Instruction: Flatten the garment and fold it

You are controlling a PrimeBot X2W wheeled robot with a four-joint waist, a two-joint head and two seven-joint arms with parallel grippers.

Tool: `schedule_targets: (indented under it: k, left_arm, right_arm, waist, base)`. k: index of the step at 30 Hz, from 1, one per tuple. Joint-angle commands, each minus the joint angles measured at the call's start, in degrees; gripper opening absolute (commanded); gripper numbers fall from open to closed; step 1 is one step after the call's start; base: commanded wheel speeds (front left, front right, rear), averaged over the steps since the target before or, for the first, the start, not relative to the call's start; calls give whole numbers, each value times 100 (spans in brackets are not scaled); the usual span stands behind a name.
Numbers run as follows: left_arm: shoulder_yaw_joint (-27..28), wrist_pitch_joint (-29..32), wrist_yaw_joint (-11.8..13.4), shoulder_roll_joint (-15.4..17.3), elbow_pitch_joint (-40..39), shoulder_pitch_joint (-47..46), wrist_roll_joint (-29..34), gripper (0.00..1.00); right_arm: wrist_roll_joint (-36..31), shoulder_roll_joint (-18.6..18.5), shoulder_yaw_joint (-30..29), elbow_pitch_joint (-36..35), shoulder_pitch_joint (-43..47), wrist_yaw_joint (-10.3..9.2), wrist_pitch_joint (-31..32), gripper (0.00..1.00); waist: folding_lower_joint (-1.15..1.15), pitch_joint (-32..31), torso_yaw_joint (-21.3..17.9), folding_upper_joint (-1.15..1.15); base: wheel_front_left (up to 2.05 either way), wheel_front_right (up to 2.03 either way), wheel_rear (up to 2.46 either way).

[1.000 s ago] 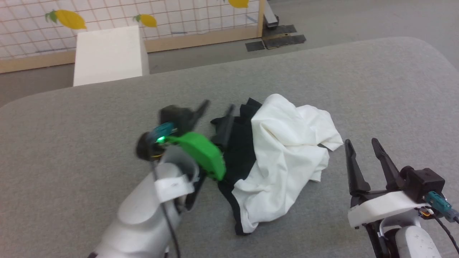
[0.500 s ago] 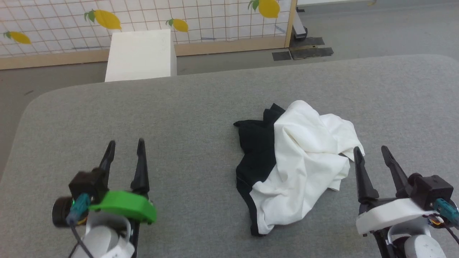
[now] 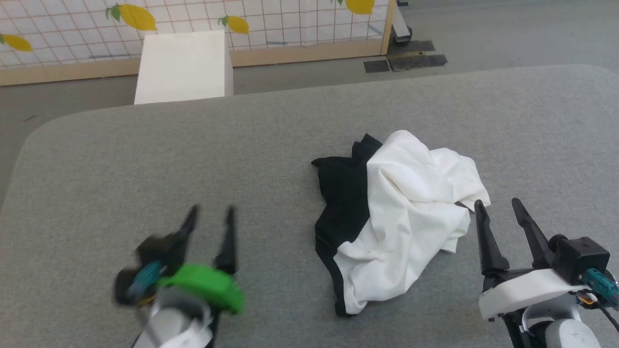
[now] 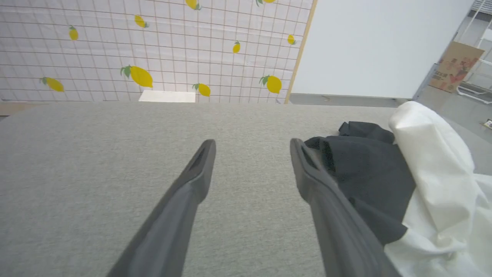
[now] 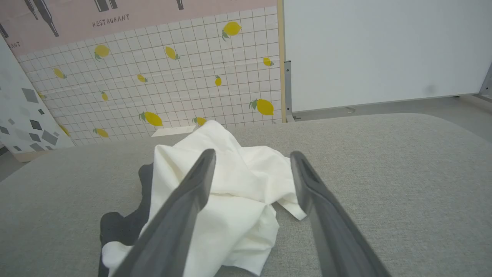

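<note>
Two tools, our left tool (image 3: 212, 209) and right tool (image 3: 496, 202), stand open and empty; the crumpled T-shirt (image 3: 411, 217) lies between them, just beside the right. Pinching bunched layers, we risk dragging the heap unspread.

The left gripper (image 3: 212, 210), at the lower left of the head view, has two long dark fingers (image 3: 227, 241) that narrow to a point. Behind them sit a bright green curved cover (image 3: 208, 290) and a blurred black block (image 3: 154, 251) with a teal plug (image 3: 145, 279). The right gripper (image 3: 496, 203), at the lower right, has the same dark fingers on a white curved plate (image 3: 527, 285), with a black box (image 3: 578, 253) and a teal connector (image 3: 599, 285). In the wrist views the fingers look matt dark grey, each with a shallow hollow on the inner side near the tip.
</note>
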Motion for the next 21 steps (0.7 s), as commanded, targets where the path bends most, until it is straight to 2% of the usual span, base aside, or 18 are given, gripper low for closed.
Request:
schedule_targets:
  k: [1, 5, 10, 21]
  left_arm:
    - [-121, 129, -84, -102, 76, -306, 90, 100]
    - [-543, 793, -309, -370, 571, -945, 42, 100]
    - [-946, 1706, -427, -605, 1356, -1737, -75, 100]
    - [-1626, 3854, -263, -656, 2733, -2593, 48, 100]
  right_arm:
    - [7, 1, 11, -11, 5, -10, -5, 100]
    - [50, 1, 50, 23, -57, -10, -40, 100]
    - [117, 1, 151, 117, -157, -10, -104, 100]
    - [229, 1, 274, 340, -261, -10, -275, 100]
  waist:
    - [0, 60, -54, 0]
    - [0, 166, -164, 0]
    - [0, 303, -381, 0]
    - [0, 439, -829, 0]
  base:
    - [0, 0, 0]
    - [0, 0, 0]
    - [0, 0, 0]
    - [0, 0, 0]
